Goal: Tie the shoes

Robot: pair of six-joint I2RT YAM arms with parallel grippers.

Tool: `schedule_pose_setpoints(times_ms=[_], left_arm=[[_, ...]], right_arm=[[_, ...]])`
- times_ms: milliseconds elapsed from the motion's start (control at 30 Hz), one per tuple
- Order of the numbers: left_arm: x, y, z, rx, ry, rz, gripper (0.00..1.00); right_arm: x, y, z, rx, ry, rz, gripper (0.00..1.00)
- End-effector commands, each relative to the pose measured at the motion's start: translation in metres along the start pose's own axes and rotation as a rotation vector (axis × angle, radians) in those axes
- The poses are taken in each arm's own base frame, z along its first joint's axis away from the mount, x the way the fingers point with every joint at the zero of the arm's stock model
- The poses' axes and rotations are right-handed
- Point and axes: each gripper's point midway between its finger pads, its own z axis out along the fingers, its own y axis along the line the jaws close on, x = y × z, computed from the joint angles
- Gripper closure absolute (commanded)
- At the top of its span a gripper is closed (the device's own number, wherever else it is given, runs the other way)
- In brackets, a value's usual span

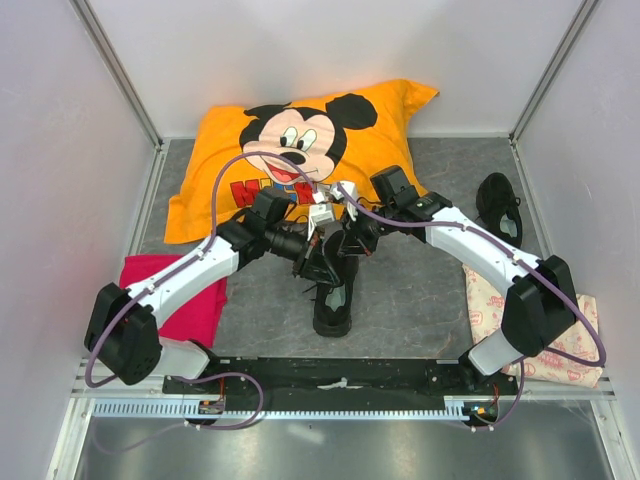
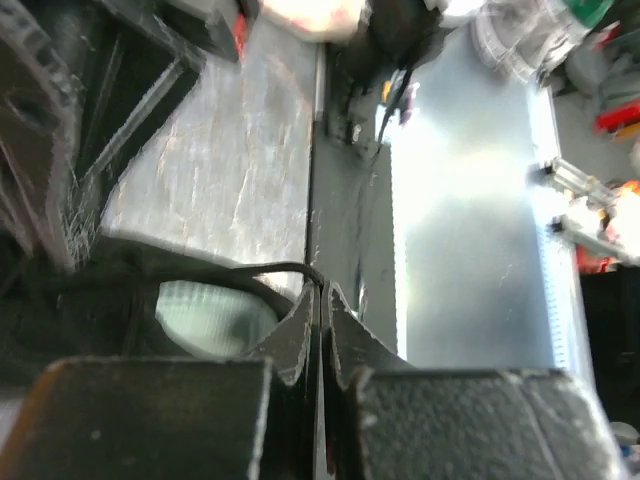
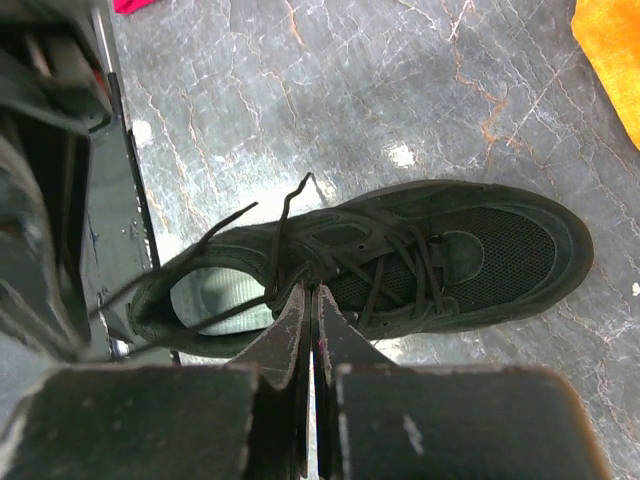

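Note:
One black shoe (image 1: 334,300) lies in the middle of the mat with its heel towards the arm bases, and its pale insole (image 3: 215,288) shows. Both grippers hang close together over its laces. My left gripper (image 1: 318,264) (image 2: 322,290) is shut, with a thin black lace (image 2: 262,269) pinched at its tips and running off to the left. My right gripper (image 1: 347,246) (image 3: 312,291) is shut at the top eyelets, where a lace strand (image 3: 278,240) meets its tips and looks pinched. The strand's loose end sticks up. A second shoe (image 1: 499,206) lies at the back right.
An orange Mickey Mouse pillow (image 1: 300,150) lies at the back, just behind both wrists. A red cloth (image 1: 185,300) is under the left arm and a patterned cloth (image 1: 560,340) under the right. White walls close in three sides.

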Motion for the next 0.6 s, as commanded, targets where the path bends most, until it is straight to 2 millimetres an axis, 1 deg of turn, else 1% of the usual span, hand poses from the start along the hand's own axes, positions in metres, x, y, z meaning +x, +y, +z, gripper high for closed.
schedule_pose_setpoints(times_ms=[0,67,100,133,200,400,467,533,567], left_arm=[[-0.049,-0.032,0.008,0.163,-0.206,0.009,0.98],[-0.052,-0.032,0.012,0.191,-0.228,-0.006,0.99],[-0.058,-0.036,0.011,0.212,-0.268,-0.017,0.99],[-0.060,-0.037,0.011,0.220,-0.284,-0.029,0.98],[-0.064,-0.039,0.014,0.228,-0.296,-0.047,0.98],[-0.093,-0.043,0.015,0.250,-0.370,-0.010,0.99],[-0.098,-0.041,0.017,0.252,-0.390,-0.004,0.98],[-0.097,-0.041,0.020,0.259,-0.394,-0.030,0.98],[-0.100,-0.040,0.020,0.249,-0.413,-0.037,0.99]], right_arm=[[-0.020,0.003,-0.006,0.006,-0.075,-0.023,1.00],[-0.020,0.003,-0.006,0.006,-0.076,-0.022,1.00],[-0.020,0.003,-0.006,0.008,-0.077,-0.023,1.00],[-0.020,0.003,-0.007,0.008,-0.080,-0.021,1.00],[-0.020,0.005,-0.007,0.002,-0.080,-0.016,1.00],[-0.024,0.007,-0.007,-0.007,-0.093,0.000,1.00],[-0.026,0.007,-0.007,-0.006,-0.097,0.001,1.00],[-0.029,0.006,-0.007,-0.005,-0.102,0.000,1.00],[-0.030,0.005,-0.007,-0.002,-0.101,0.001,1.00]])
